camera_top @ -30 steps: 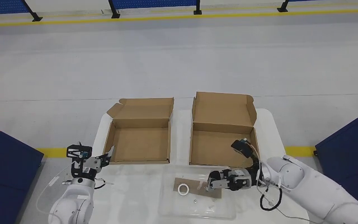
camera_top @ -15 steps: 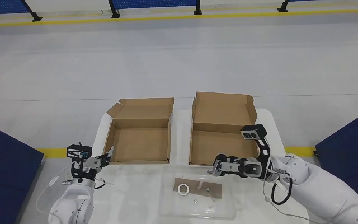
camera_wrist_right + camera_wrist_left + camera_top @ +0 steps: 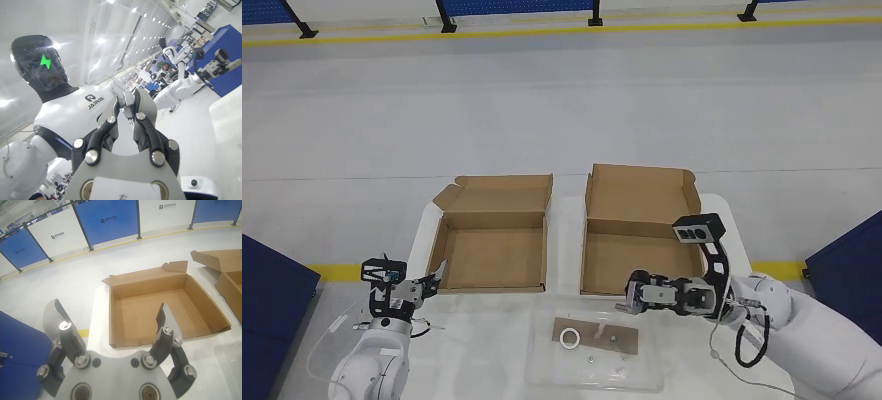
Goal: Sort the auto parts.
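Top view first, from the left: my left pincer [image 3: 110, 304] hangs well to the left of the clear tray [image 3: 542, 376], fingers spread wide with nothing between them. It has not budged in the last second. Behind and mostly to the left of the clear tray sits the left box [image 3: 492, 257], lid back. On the cardboard sheet [image 3: 594, 334] inside the tray a white ring [image 3: 568, 340] lies waiting.

Behind the tray's right half is the right box [image 3: 632, 262], also lid back. The change is here. A second ago my right pincer [image 3: 626, 303] was down over the cardboard sheet; now it has lifted and swung beyond the tray's far edge, to the front wall of the right box. I take the pick as done and the drop as next.

From above I get that placement over the table [image 3: 712, 215], but the load is too small to make out. The right wrist view supplies it: the fingers are clamped on a small metal part [image 3: 129, 106], held between their tips.
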